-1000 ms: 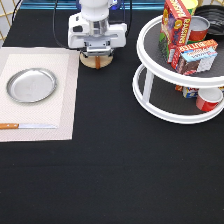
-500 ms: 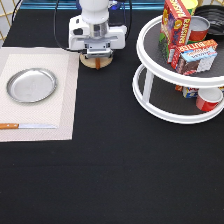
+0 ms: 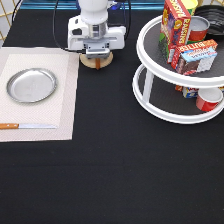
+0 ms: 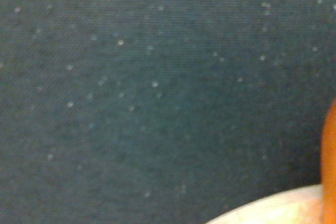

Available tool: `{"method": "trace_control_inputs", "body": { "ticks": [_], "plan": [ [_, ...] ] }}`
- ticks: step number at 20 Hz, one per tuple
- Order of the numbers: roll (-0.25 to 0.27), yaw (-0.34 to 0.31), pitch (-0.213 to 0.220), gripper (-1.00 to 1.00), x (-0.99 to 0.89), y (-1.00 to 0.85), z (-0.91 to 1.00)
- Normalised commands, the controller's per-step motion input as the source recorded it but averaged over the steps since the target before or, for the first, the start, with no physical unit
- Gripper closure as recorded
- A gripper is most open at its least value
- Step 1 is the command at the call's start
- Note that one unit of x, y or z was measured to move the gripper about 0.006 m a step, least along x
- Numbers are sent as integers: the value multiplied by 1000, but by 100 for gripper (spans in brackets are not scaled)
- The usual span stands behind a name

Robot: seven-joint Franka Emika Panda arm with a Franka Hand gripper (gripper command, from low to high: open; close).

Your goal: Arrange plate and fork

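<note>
Exterior view: gripper [image 3: 96, 56] low at the top centre, right over a wooden coaster [image 3: 96, 62] on the black table [image 3: 110, 170]. An orange bit shows between the fingers on the coaster, probably the fork [image 3: 97, 63] handle; tines not visible. Fingers hidden under the hand body, so cannot tell how far open it is, but it does not yet have hold of anything. Plate [image 3: 31, 85] lies flat on a beige placemat [image 3: 65, 115] at the exterior view's left, well apart from the gripper. Knife [image 3: 27, 126] lies on the mat's lower part, below the plate, not touching it. Two-tier white turntable [image 3: 150, 107] at the exterior view's right with boxes [image 3: 176, 22] on the top tier and a red cup and boxes on the lower one.

Wrist view: mostly dark table cloth, close up. Pale curved edge of the coaster [image 4: 262, 210] in one corner. Orange strip [image 4: 329, 150] at the frame edge beside it, likely the fork handle; too little shown to be sure.
</note>
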Motion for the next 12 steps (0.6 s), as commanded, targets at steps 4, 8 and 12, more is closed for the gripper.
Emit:
{"method": "trace_control_inputs", "body": {
  "ticks": [4,8,12],
  "plan": [
    [0,0,0,100,0,0,-9],
    [0,0,-1,100,0,0,1],
    [7,10,-4,100,0,-38,201]
  ]
}}
